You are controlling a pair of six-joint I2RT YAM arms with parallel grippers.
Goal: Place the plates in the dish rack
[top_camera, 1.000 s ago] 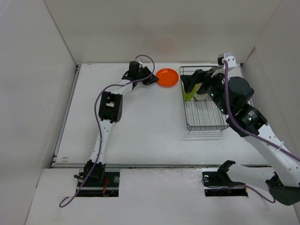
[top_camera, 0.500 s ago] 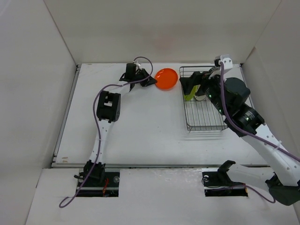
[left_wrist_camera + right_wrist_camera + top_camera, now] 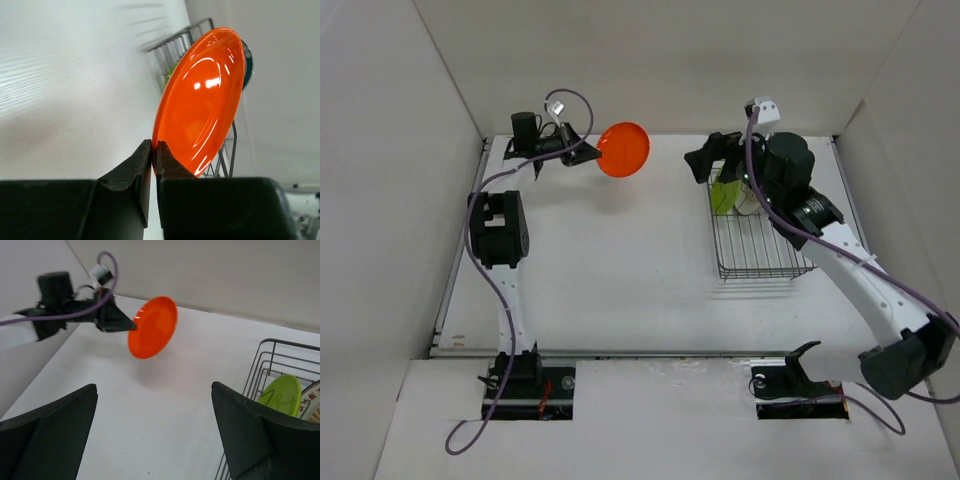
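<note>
My left gripper (image 3: 588, 156) is shut on the rim of the small orange plate (image 3: 623, 149) and holds it on edge above the table's far left. In the left wrist view the fingertips (image 3: 146, 152) pinch the plate's (image 3: 202, 100) lower edge. My right gripper (image 3: 705, 160) is open and empty, raised beside the far left corner of the black wire dish rack (image 3: 760, 255). The lime-green plate (image 3: 723, 193) stands upright in the rack, also in the right wrist view (image 3: 282, 394), with a white banded-rim plate (image 3: 314, 402) beside it. The sunburst plate is partly in view.
White walls enclose the table on the left, back and right. The left arm's purple cable (image 3: 485, 190) loops over the left side. The rack's near half (image 3: 755, 262) holds no plates. The arm bases sit at the near edge.
My left gripper has lifted the orange plate off the table and swung it up and to the left. My right gripper has moved down and to the left.
</note>
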